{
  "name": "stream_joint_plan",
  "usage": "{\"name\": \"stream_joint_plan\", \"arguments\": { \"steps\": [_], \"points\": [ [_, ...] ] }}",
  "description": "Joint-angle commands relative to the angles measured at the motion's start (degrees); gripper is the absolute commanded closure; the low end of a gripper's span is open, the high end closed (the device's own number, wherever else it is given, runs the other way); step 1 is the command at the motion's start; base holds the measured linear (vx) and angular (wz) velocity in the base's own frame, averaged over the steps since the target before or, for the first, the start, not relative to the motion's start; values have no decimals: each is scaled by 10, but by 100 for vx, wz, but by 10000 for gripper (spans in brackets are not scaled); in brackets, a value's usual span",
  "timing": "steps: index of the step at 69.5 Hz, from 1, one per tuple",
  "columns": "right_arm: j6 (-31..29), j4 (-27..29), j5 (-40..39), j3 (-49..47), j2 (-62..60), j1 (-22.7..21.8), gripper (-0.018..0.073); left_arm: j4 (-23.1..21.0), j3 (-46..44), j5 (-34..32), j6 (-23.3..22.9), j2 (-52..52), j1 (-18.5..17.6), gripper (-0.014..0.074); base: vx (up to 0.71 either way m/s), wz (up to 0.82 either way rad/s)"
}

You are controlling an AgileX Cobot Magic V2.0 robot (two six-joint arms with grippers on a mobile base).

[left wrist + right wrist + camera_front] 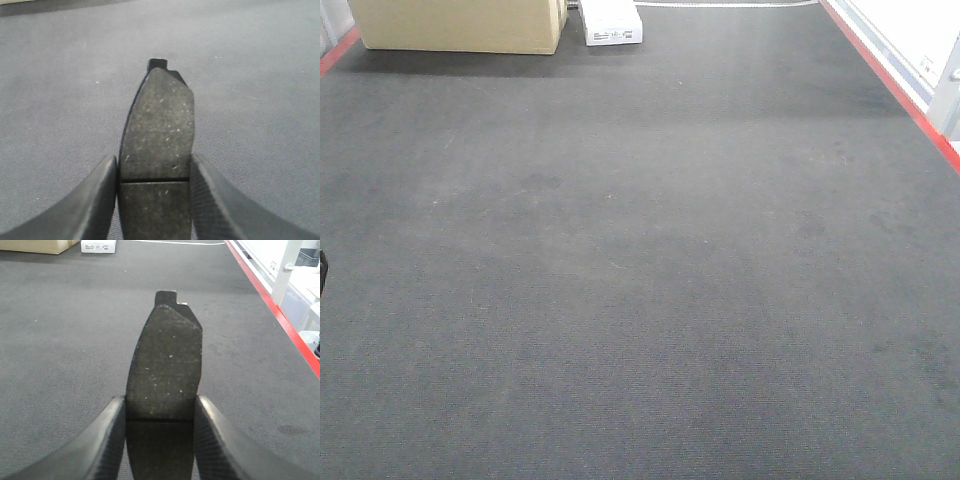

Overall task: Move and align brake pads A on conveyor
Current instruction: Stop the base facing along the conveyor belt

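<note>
- While each arm holds one pad, the step in hand appears to be the carrying of pads over the belt (pixel 640 280), not yet the aligning.
- The left gripper (pixel 154 160) is clamped on the left pad (pixel 159 120). Its two fingers press on the long edges, close to the groove across the middle, and the tab end points away from the wrist.
- The right gripper (pixel 160 401) grips the right pad (pixel 165 350) in the same manner, with the groove between the jaws and the tab end forward.
- Behind both pads only the belt is seen. They hang above it and do not touch it.
- In the front view no pad lies on the belt and neither gripper shows there. At the far end stand a carton (pixel 460 25) and a white box (pixel 613 25), and a red stripe (pixel 900 95) runs along the right edge.
- No other pads appear in any view.
- I judge the task to be at an early part, because nothing is laid down yet.
- The next move, I think, calls for lowering each pad flat onto the belt, away from the stripe, with the long sides parallel and the ends level.
- The jaws should open only when a pad rests on the belt, since a pad released from above may turn and spoil the line.
</note>
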Motion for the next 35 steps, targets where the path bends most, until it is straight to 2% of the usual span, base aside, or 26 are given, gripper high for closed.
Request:
{"name": "stream_joint_plan", "arguments": {
  "steps": [1,35],
  "points": [
    [-5,-1,-56,-17,3,-3,501,-7,-16,-52,-2,2,-2,524,0,0],
    [-5,-1,-56,-17,3,-3,501,-7,-16,-52,-2,2,-2,524,0,0]
  ]
}}
